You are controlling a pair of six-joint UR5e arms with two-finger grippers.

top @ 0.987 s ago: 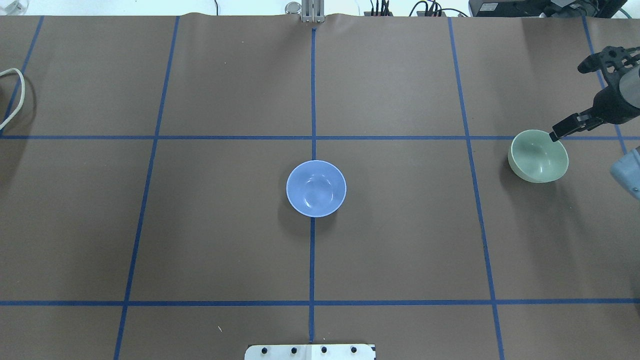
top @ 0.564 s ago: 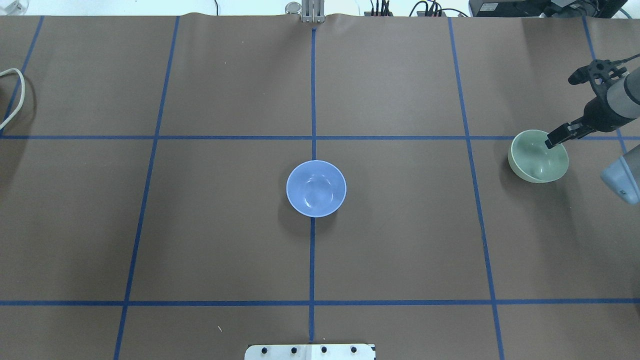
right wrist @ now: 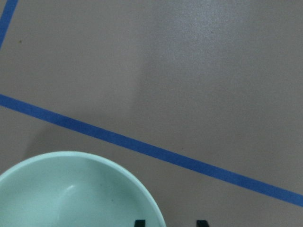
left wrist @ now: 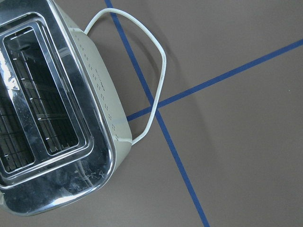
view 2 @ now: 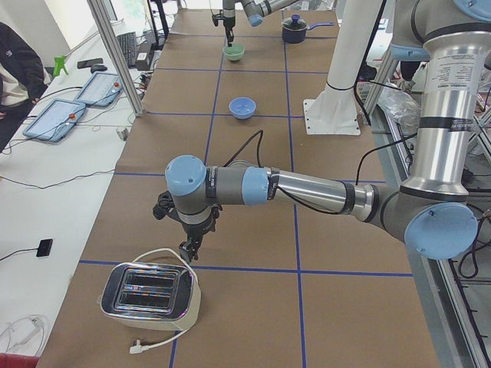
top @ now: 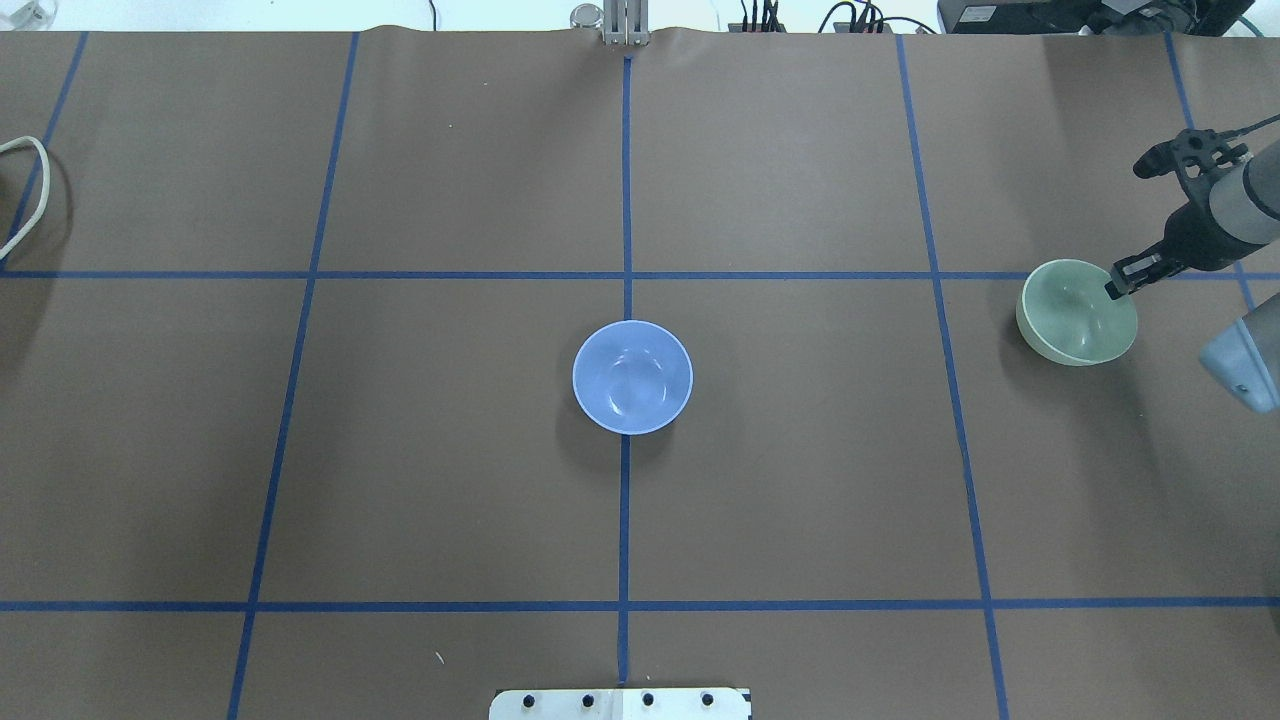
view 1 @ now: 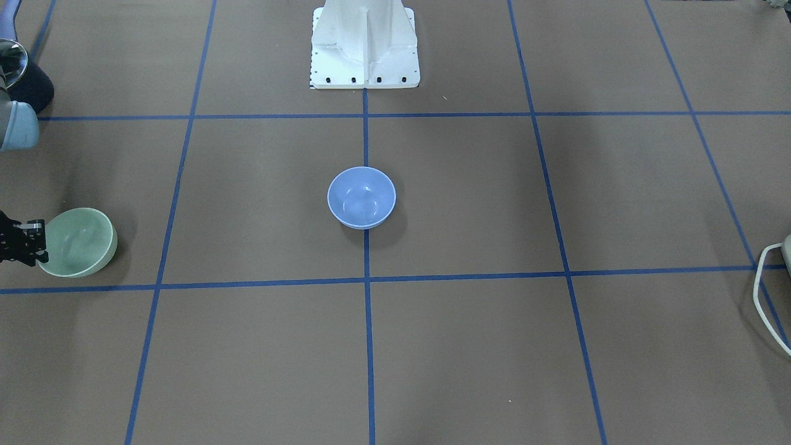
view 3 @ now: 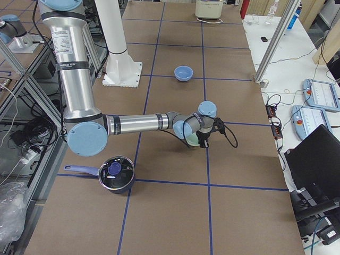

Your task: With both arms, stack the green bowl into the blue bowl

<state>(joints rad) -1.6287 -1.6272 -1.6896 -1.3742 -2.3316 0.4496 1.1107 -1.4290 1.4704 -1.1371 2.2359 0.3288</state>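
green bowl (right wrist: pixel 71 194) rim sits between cropped tips of right tool (top: pixel 1118 288)

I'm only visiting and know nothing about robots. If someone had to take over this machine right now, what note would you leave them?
Right gripper: closing, straddling the green bowl at its rim, one side inside, one outside; not closed on it.
Left gripper: above the table beside the toaster, far from both bowls; open or shut cannot be told.
Blue bowl: empty, at the table's centre.
Done: reaching the green bowl.
Left: grip, lift, carry it over, set it into the blue bowl.
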